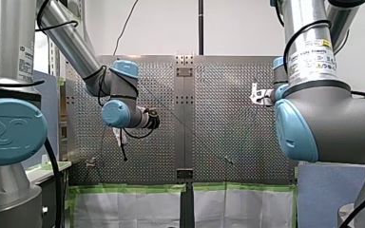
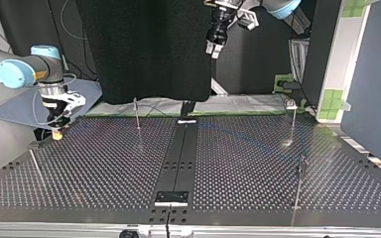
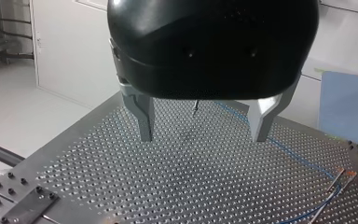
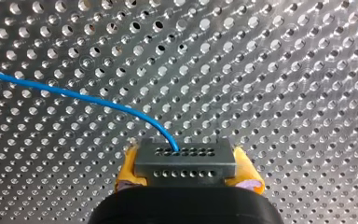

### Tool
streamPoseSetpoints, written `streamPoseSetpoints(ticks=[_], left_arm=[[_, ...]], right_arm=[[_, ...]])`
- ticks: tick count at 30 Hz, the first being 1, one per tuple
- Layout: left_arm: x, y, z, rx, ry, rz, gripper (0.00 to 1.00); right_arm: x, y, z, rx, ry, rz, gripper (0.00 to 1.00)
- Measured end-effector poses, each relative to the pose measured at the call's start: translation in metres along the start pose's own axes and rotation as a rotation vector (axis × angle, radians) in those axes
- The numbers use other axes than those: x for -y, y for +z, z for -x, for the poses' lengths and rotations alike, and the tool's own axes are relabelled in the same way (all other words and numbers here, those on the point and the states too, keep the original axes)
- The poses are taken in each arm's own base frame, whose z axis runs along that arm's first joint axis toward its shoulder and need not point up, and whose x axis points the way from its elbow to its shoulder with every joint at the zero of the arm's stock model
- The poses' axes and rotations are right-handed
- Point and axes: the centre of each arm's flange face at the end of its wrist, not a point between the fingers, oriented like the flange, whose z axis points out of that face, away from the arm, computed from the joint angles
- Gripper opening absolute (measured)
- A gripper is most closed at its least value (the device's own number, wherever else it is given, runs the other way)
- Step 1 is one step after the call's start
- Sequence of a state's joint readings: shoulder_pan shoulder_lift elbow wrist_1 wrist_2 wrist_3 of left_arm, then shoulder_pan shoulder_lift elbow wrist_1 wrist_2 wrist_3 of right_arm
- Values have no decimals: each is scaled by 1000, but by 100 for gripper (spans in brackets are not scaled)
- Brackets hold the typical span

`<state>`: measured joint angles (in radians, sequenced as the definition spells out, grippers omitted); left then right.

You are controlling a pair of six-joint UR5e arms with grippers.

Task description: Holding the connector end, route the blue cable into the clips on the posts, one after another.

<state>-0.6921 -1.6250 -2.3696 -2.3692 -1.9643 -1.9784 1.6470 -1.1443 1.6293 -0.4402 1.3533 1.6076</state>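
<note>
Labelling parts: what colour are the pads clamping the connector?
Yellow; the pads flanking the connector show best in the right wrist view.

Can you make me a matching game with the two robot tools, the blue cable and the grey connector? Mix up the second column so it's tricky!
Things:
1. left tool
2. right tool
3. blue cable
4. connector

States:
A. grey, with rows of little holes
B. open, holding nothing
C. plugged into the connector and curving away from it
D. shut on the connector

Pairs: 1-B, 2-D, 3-C, 4-A.
</note>
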Motion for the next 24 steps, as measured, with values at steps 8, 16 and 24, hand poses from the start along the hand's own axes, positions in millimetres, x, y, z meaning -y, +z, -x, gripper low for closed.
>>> streamPoseSetpoints(ticks=[8, 16, 24], left_arm=[[2, 5, 3, 34, 10, -16, 100], [2, 6, 4, 41, 7, -17, 100], [2, 6, 4, 41, 7, -17, 100]], right_arm=[[8, 0, 0, -3, -26, -5, 0], [11, 0, 0, -6, -29, -9, 0], [11, 0, 0, -6, -29, -9, 0]])
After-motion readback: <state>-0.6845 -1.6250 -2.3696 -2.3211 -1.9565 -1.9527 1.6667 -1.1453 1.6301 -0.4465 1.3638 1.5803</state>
